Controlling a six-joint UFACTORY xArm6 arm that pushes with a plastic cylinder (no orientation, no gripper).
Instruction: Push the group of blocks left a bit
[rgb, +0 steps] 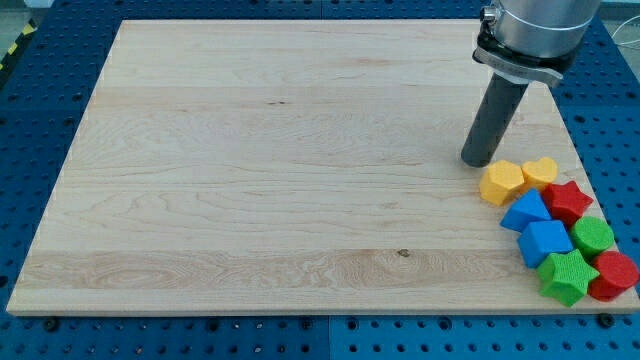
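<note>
Bright, even light; sharp focus

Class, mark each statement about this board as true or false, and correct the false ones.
1. The blocks sit clustered near the wooden board's lower right corner. True.
2. My tip rests among the green blocks. False: it stands just above-left of the orange block.
3. The yellow block touches the orange block. True.
4. A blue block lies alone at the view's left. False: both blue blocks sit in the cluster.
</note>
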